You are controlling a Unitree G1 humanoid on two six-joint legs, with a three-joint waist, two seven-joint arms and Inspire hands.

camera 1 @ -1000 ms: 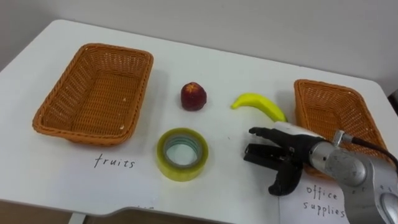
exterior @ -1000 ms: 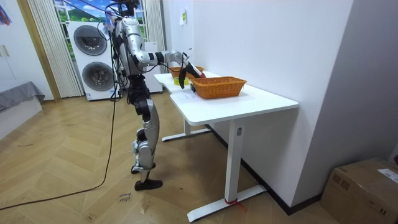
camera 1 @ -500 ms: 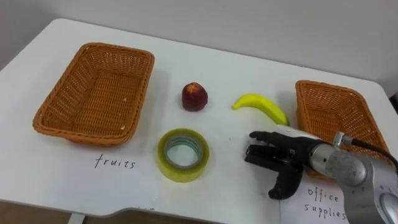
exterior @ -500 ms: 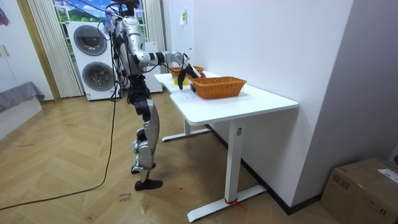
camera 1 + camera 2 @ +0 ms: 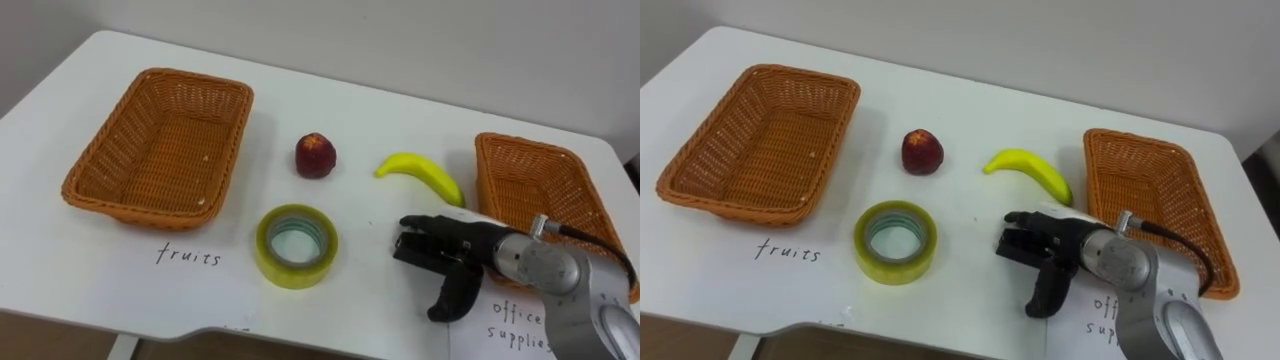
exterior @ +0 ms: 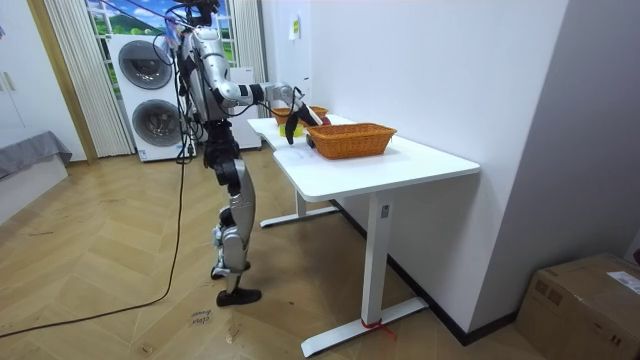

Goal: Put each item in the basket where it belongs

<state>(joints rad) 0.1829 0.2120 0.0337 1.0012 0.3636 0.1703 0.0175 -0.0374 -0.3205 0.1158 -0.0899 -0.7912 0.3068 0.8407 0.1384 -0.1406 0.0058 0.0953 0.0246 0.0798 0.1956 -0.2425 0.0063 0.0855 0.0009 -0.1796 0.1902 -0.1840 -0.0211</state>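
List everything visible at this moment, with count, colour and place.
left basket: one, orange wicker, empty, table's left end
right basket: one, orange wicker, empty, table's right end
apple: one, dark red, mid-table
banana: one, yellow, right of the apple
tape roll: one, yellow, flat, nearer the robot than the apple
table: one, white
washing machines: two, white, stacked
cardboard box: one, brown, floor
right hand: dark, open, near the banana

R hand (image 5: 466,245), dark fingers spread over the white tabletop (image 5: 350,105), has eased a little toward the near table edge & slightly to robot's left vs 1 s ago. Gap to the curved yellow banana (image 5: 420,174) is a bit wider. Whole eye view nudged sideways: cam shift, not objs.
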